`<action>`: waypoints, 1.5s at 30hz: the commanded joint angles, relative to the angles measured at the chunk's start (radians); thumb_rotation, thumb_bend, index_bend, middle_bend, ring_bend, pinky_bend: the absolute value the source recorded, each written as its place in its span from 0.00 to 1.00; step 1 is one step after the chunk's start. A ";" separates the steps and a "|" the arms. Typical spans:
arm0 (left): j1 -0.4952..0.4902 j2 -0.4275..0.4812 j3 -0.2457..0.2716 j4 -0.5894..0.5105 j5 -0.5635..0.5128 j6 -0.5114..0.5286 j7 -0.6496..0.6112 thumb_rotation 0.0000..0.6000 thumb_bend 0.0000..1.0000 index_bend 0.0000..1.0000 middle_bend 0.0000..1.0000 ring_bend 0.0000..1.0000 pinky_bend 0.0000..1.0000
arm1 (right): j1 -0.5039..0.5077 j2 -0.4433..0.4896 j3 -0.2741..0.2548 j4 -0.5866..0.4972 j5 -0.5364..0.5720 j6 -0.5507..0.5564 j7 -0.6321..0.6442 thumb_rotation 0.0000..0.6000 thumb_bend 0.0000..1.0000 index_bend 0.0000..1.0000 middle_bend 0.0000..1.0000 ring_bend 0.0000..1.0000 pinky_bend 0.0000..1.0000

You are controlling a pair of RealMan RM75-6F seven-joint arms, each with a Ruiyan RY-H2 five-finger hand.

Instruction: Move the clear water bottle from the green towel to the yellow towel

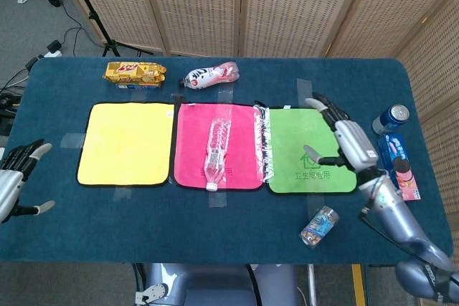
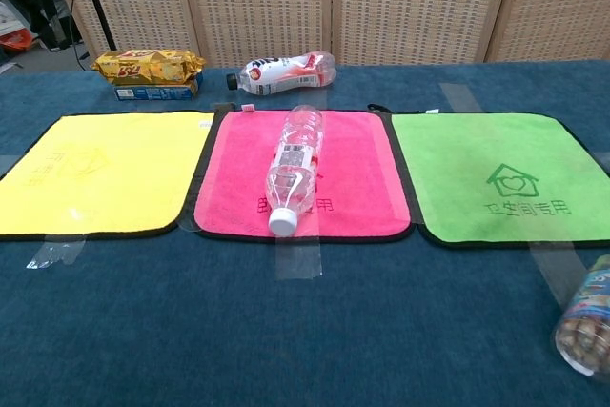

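Pink towel point(image 1: 219, 147) under clear water bottle point(image 1: 215, 145)

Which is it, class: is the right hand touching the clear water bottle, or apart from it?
Apart. The head view shows the right hand over the green towel's far edge, while the clear water bottle lies on the pink towel.

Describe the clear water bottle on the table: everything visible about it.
The clear water bottle is see-through plastic with a white cap and a thin band of label print around its middle; whether it holds water cannot be told. It lies on its side on the pink towel, lengthwise, cap toward the near edge of the towel and base toward the far edge. Only the towel touches it. It is on neither the green towel nor the yellow towel. No hand is near it.
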 commanded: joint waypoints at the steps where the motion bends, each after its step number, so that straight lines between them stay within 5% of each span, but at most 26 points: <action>1: -0.021 -0.002 -0.011 -0.012 0.022 -0.007 0.019 1.00 0.02 0.00 0.00 0.00 0.00 | -0.216 -0.061 -0.104 0.139 -0.200 0.283 -0.141 1.00 0.00 0.02 0.00 0.00 0.00; 9: -0.169 -0.014 -0.058 -0.075 0.119 -0.114 0.155 1.00 0.04 0.00 0.00 0.00 0.00 | -0.391 -0.217 -0.111 0.384 -0.227 0.547 -0.295 1.00 0.00 0.00 0.00 0.00 0.00; 16: -0.320 -0.083 -0.131 -0.086 0.090 -0.246 0.276 1.00 0.09 0.00 0.00 0.00 0.00 | -0.434 -0.217 -0.105 0.426 -0.203 0.542 -0.238 1.00 0.00 0.00 0.00 0.00 0.00; 20: -0.427 -0.251 -0.182 0.025 0.087 -0.277 0.334 1.00 0.31 0.00 0.00 0.00 0.00 | -0.447 -0.175 -0.101 0.384 -0.172 0.500 -0.208 1.00 0.00 0.00 0.00 0.00 0.00; 26: -0.593 -0.412 -0.196 0.131 0.065 -0.435 0.361 1.00 0.87 0.08 0.00 0.00 0.00 | -0.457 -0.137 -0.083 0.353 -0.156 0.468 -0.159 1.00 0.00 0.00 0.00 0.00 0.00; 28: -0.645 -0.465 -0.205 0.161 0.043 -0.483 0.382 1.00 0.98 0.14 0.00 0.00 0.00 | -0.461 -0.130 -0.076 0.349 -0.152 0.461 -0.145 1.00 0.00 0.00 0.00 0.00 0.00; 39: -0.829 -0.638 -0.243 0.252 -0.181 -0.670 0.560 1.00 1.00 0.21 0.00 0.00 0.00 | -0.476 -0.107 -0.049 0.342 -0.129 0.426 -0.088 1.00 0.00 0.00 0.00 0.00 0.00; 45: -0.897 -0.707 -0.220 0.318 -0.307 -0.730 0.619 1.00 1.00 0.25 0.01 0.03 0.01 | -0.485 -0.102 -0.039 0.344 -0.124 0.418 -0.077 1.00 0.00 0.00 0.00 0.00 0.00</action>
